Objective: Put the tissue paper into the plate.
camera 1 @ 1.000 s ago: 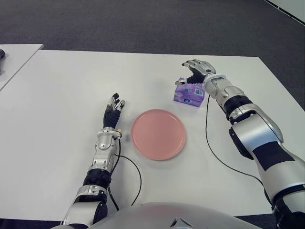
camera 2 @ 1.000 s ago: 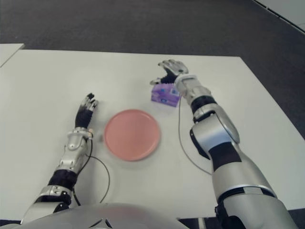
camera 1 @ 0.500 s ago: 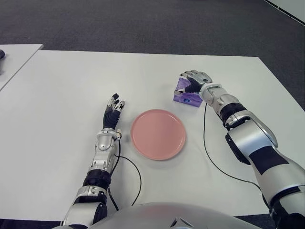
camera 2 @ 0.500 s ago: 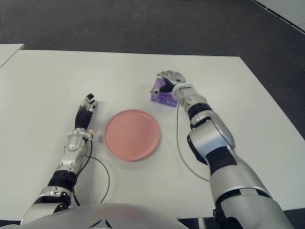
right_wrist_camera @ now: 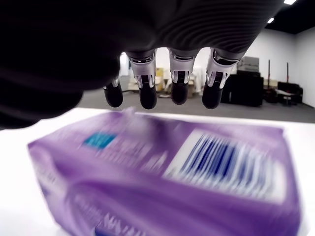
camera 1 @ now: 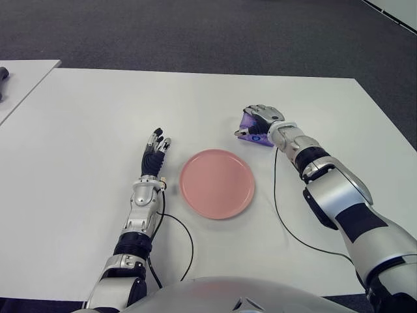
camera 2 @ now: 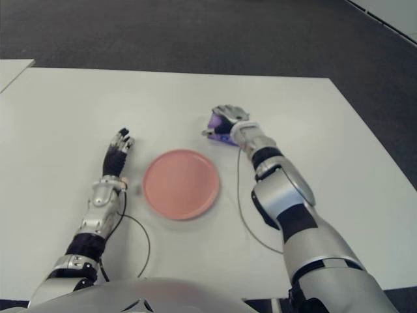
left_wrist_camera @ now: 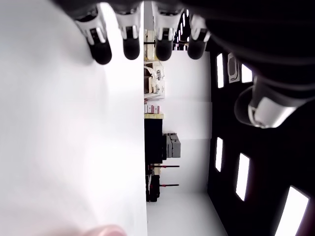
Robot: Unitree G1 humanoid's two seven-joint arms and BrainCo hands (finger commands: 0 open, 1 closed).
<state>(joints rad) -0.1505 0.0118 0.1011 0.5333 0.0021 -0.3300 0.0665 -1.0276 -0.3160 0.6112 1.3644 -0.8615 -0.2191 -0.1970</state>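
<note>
1. No word, brand or number can be read anywhere in these views.
2. The tissue pack [right_wrist_camera: 162,182] carries a barcode [right_wrist_camera: 224,164] on a white patch; its bars show, but no digits can be made out.
3. A small blue label [right_wrist_camera: 100,139] on the same pack is too blurred to read.
4. In the eye views, the pack's markings are too small to tell.

R hand [camera 1: 262,118] is at far right of the scene, arm stretched fwd, palm down, fingers [right_wrist_camera: 146,91] curved over the top of the tissue pack [camera 1: 251,130]; firm grip can't be confirmed. L hand [camera 1: 154,151] sits nearer on the left, forearm extended, fingers [left_wrist_camera: 129,43] straight, pointing away, holding nothing.
</note>
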